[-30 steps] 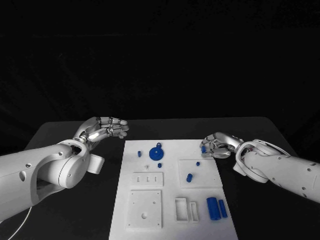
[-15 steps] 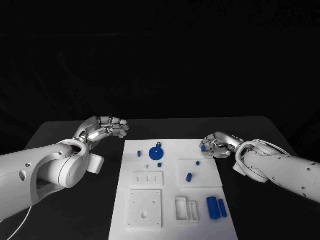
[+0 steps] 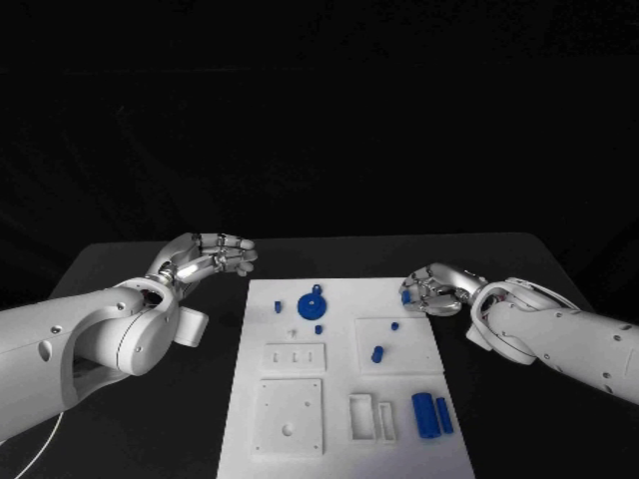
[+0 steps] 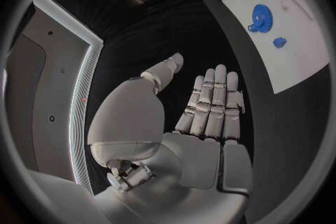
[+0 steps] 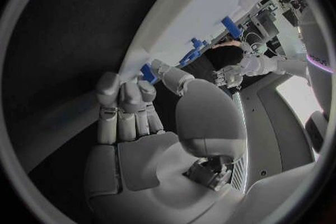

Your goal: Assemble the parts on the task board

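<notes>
Nearest the robot on the task board [image 3: 263, 459], two blue cylinders [image 3: 432, 413] lie side by side at the board's right edge, just beside a pair of white rectangular frames [image 3: 373, 418]. To their left sits a white square plate with a small hole [image 3: 290, 417]. Further up the board, a slotted white block [image 3: 294, 358] lies left of a raised white square carrying a small blue peg [image 3: 378, 353] and a smaller blue stud [image 3: 394, 326]. Beyond these, a blue gear [image 3: 313, 304] rests near the board's middle, with a small blue piece [image 3: 280, 305] to its left and a tiny one [image 3: 319, 329] just below it.

The right hand [image 3: 435, 290] hovers at the far right edge of the board, its fingers curled in; the right wrist view shows a small blue part [image 5: 148, 73] between the thumb and fingertips, close to the board's edge.

The left hand [image 3: 209, 255] is off the board, over the black table [image 3: 118, 259] near its far left corner. In the left wrist view its fingers [image 4: 213, 103] stretch out straight and close together, the thumb apart, holding nothing.
</notes>
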